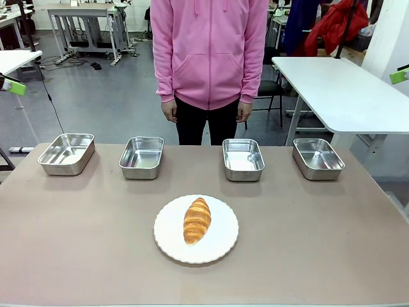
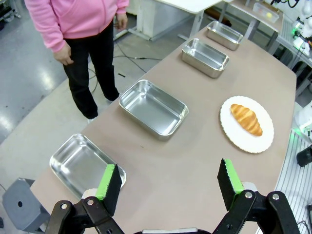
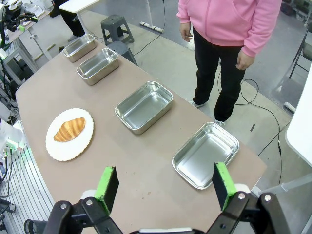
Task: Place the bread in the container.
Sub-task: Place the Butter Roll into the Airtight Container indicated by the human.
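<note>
1. Bread [image 1: 197,220]: lies on the white plate [image 1: 167,240], mid-worktop [image 1: 77,256]; nothing touches it.
2. Pans [image 1: 141,157]: four in a row beyond the plate; well apart from it.
3. Left fingers [image 2: 108,185]: spread apart above the worktop; holding nothing.
4. Right fingers [image 3: 107,187]: spread apart above the worktop; holding nothing.

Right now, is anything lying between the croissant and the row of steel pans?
Nothing visible. The croissant lies on the white plate, and only bare table separates the plate from the four empty pans along the far edge.
</note>
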